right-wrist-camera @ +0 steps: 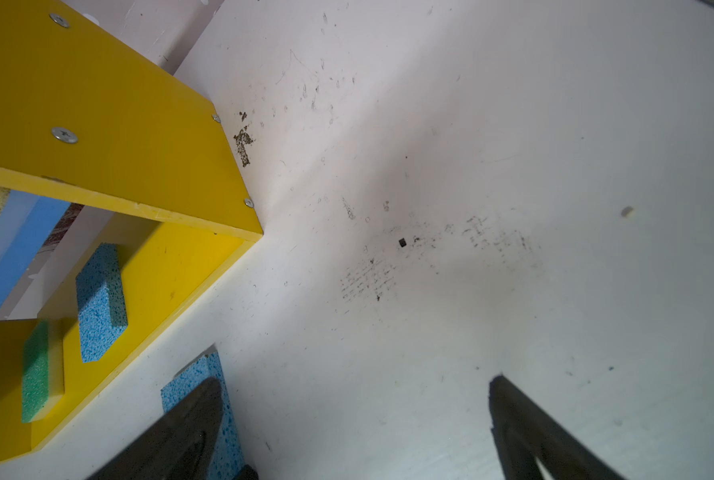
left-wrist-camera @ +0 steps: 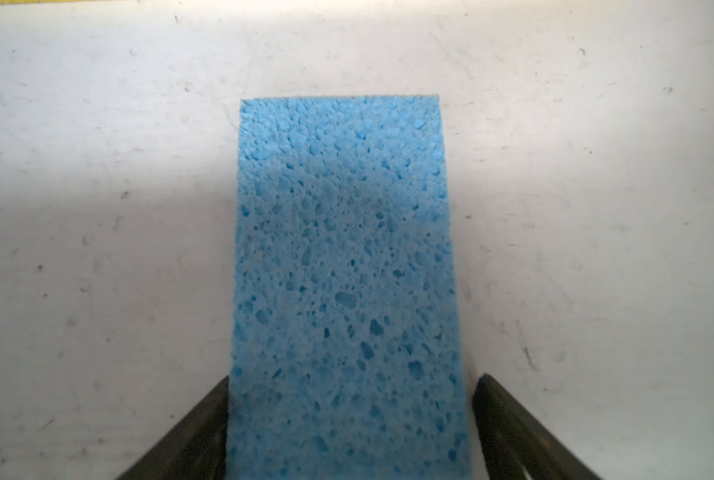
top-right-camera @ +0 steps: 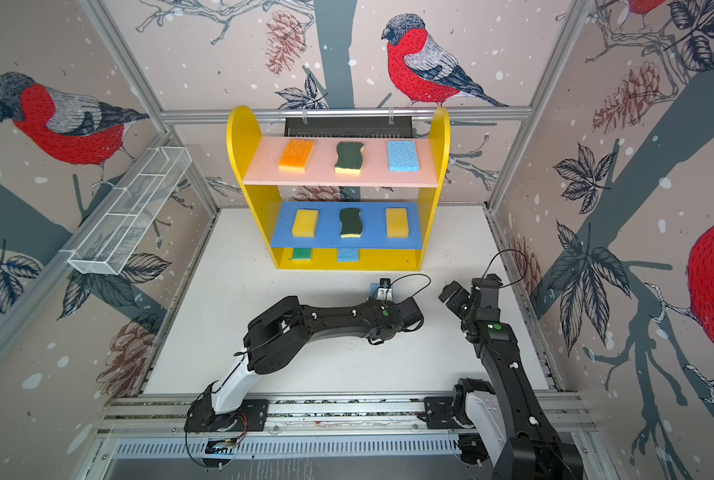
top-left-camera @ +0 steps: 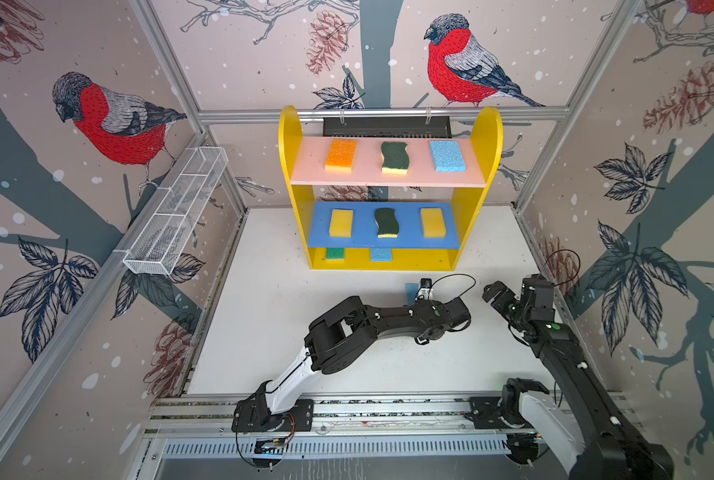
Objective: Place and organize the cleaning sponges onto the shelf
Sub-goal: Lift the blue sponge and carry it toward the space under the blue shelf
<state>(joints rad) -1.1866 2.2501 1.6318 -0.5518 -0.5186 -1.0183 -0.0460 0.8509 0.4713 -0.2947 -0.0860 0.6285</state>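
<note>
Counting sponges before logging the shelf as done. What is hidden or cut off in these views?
Loose blue sponge: both top views, mostly behind the left wrist camera; left wrist view, near end cut off.
Green sponge and bottom blue sponge: both top views, mostly under the blue board.

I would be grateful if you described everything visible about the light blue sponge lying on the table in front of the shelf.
The light blue sponge is a rectangular pad of coarse, open-pored foam, one colour throughout, with straight edges. It lies flat on the white table, just in front of the shelf and apart from its yellow base. The left gripper straddles one end. A sliver of table shows between the sponge and one finger, so it is not yet clamped.
</note>
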